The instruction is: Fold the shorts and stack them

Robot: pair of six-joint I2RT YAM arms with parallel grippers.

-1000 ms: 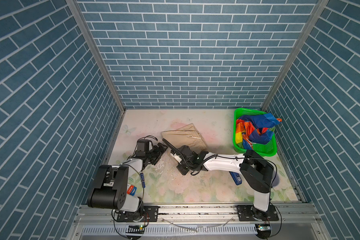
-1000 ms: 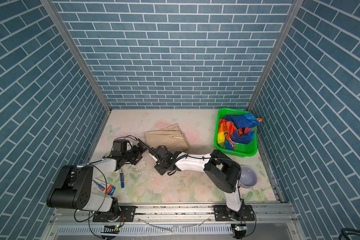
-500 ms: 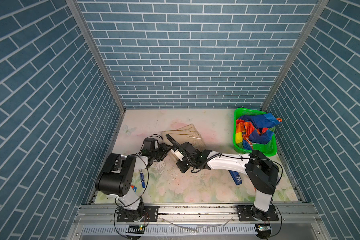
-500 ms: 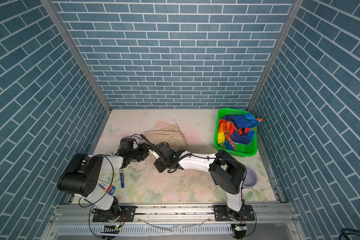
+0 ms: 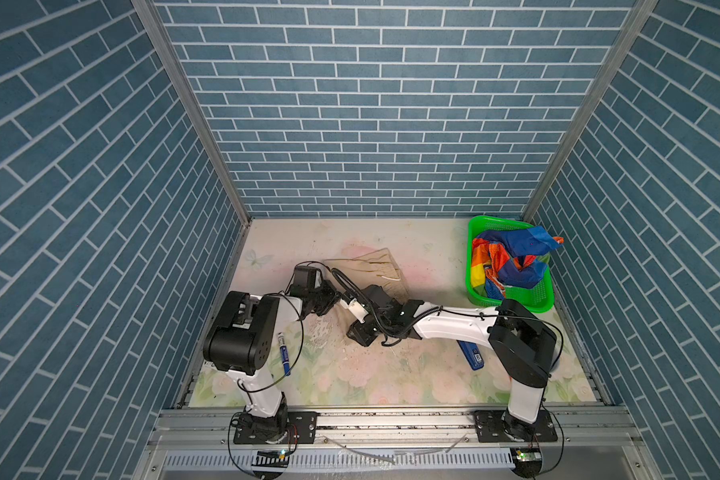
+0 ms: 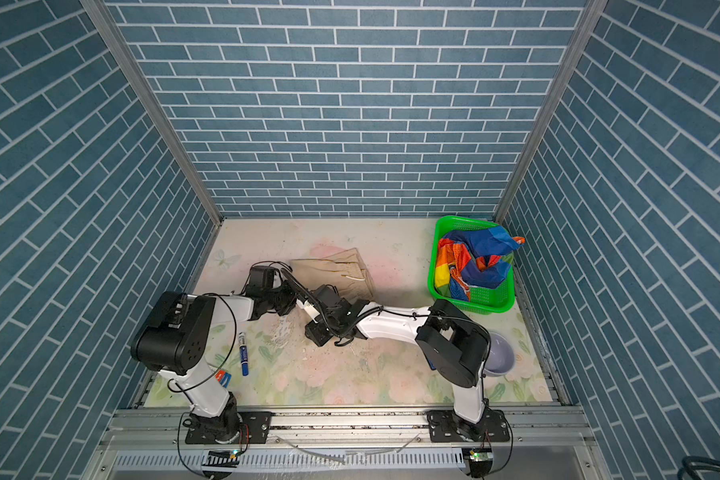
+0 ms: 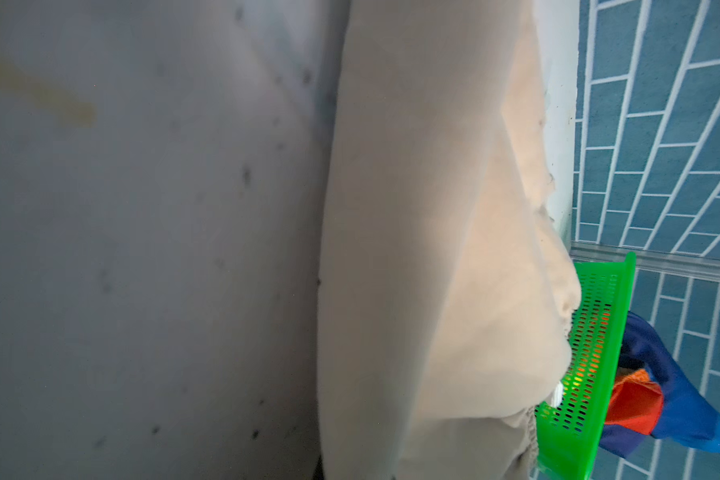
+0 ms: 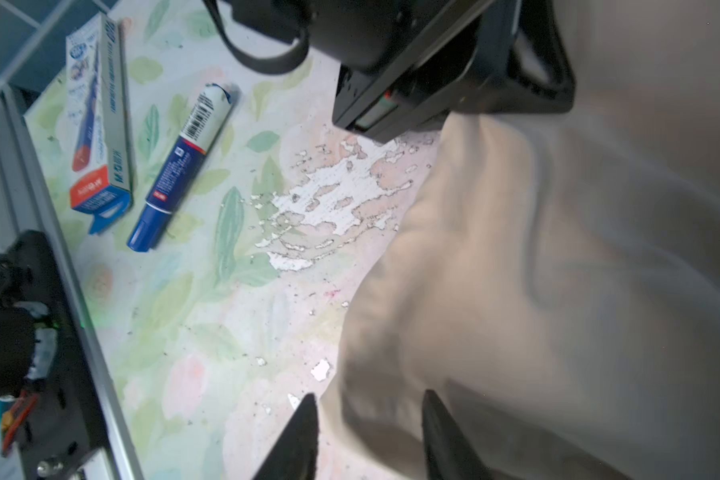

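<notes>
My left gripper [image 5: 334, 300] is clamped on the beige shorts [image 5: 375, 270], right gripper [image 8: 368, 405] jaws apart astride the cloth. One pinch only: lifting now could skew the fold.

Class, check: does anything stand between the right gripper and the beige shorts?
Nothing visible does. The right gripper is open, jaws straddling the edge of the beige shorts; the blue marker and carton lie apart on the table.

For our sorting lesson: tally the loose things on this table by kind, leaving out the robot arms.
Shorts: 2 (beige shorts, rainbow shorts)
Basket: 1
Marker: 1
Box: 1
Blue pack: 1
Bowl: 1
Total: 7
</notes>
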